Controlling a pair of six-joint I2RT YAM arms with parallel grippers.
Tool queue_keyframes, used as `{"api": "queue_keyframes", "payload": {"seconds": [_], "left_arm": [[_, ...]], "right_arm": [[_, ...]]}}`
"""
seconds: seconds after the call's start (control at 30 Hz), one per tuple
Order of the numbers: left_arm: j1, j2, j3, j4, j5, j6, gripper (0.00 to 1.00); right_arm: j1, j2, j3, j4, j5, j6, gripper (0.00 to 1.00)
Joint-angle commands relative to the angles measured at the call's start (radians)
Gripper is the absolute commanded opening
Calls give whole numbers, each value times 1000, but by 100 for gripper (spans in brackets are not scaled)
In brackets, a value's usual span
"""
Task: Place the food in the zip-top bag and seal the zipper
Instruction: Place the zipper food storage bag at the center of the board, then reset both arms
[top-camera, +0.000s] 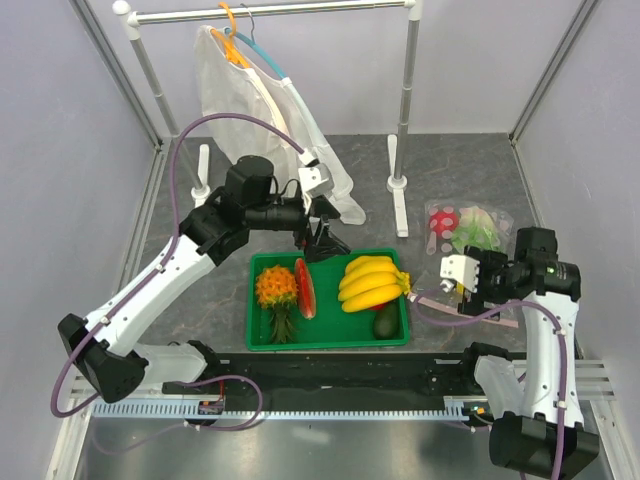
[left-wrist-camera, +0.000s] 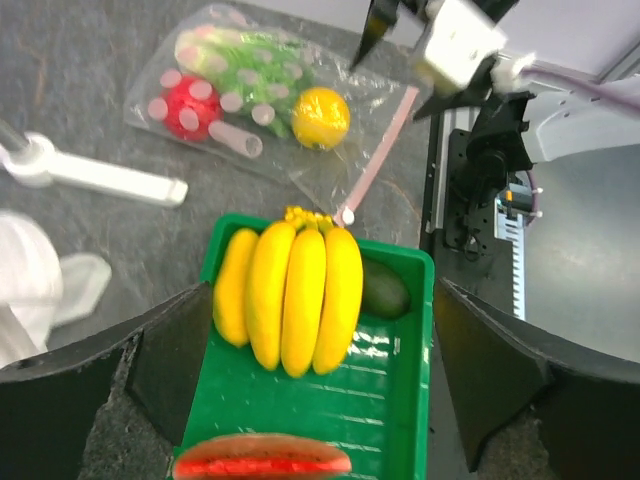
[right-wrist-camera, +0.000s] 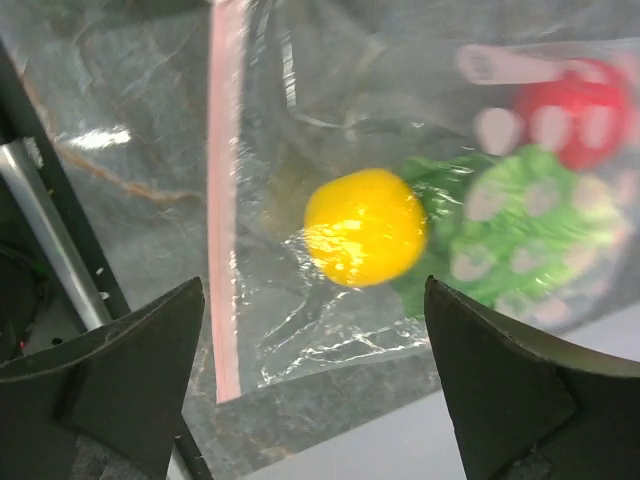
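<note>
The zip-top bag (top-camera: 488, 215) lies flat on the table, right of the green tray. Inside it are the lettuce (top-camera: 478, 233) and the tomato (top-camera: 441, 220). The left wrist view also shows the bag (left-wrist-camera: 290, 160), with the tomato (left-wrist-camera: 188, 105), lettuce (left-wrist-camera: 250, 72) and yellow fruit (left-wrist-camera: 320, 117) inside. The pink zipper (left-wrist-camera: 378, 160) runs along its near edge. My right gripper (top-camera: 466, 290) hovers open and empty over the zipper end, hiding the yellow fruit from above. Below it I see the yellow fruit (right-wrist-camera: 365, 225), lettuce (right-wrist-camera: 505, 225) and zipper (right-wrist-camera: 225, 200). My left gripper (top-camera: 322, 238) is open and empty above the tray's back edge.
The green tray (top-camera: 253, 340) holds a pineapple (top-camera: 276, 290), a watermelon slice (top-camera: 304, 288), a banana bunch (top-camera: 370, 282) and an avocado (top-camera: 386, 322). A clothes rack with a white garment (top-camera: 250, 100) stands behind, its white feet (top-camera: 400, 210) on the table next to the bag.
</note>
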Motion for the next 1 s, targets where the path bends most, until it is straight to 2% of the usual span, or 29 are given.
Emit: {"api": "queue_keyframes", "payload": {"seconds": [0.0,0.07,0.17,0.23,0.3,0.33,0.4,0.43,0.5,0.63,0.73,0.87,0.97], "left_arm": [[81,-87,-52,-62,88,-84,99],[144,-101,-51,-117,109,-86,100],[248,-106,-1,-213,102,-83,100],[301,-71,59,-373,85,-49,100],[394,-34,120,-550,77,-17,100],[429,-8,133,-594,88,17,100],[535,-6,122,-674,82,58,99],[571,-18,112,-692,87,78,100],[670,-29,81,-718,81,124,100],[821,-29,49,-787,56,179,100],[849,-53,14,-774,4,210,100],[847,-119,-46,-726,-47,227,100],[827,-110,-51,-728,-100,250,100]], "right_arm": [[-4,-6,183,-123,-181,158,98],[-4,-8,258,-121,-225,235,98],[-3,7,336,-60,-314,474,98],[-4,18,352,59,-336,720,98],[-3,44,350,168,-333,868,98],[-4,58,341,196,-324,978,98],[-4,99,313,269,-301,1071,98],[-3,115,297,302,-246,1190,98],[-3,168,258,354,-186,1251,98],[-3,224,209,368,-160,1259,98],[-3,190,165,399,-155,1292,98],[6,171,140,402,-108,1294,98],[23,170,140,402,-83,1295,98]]}}
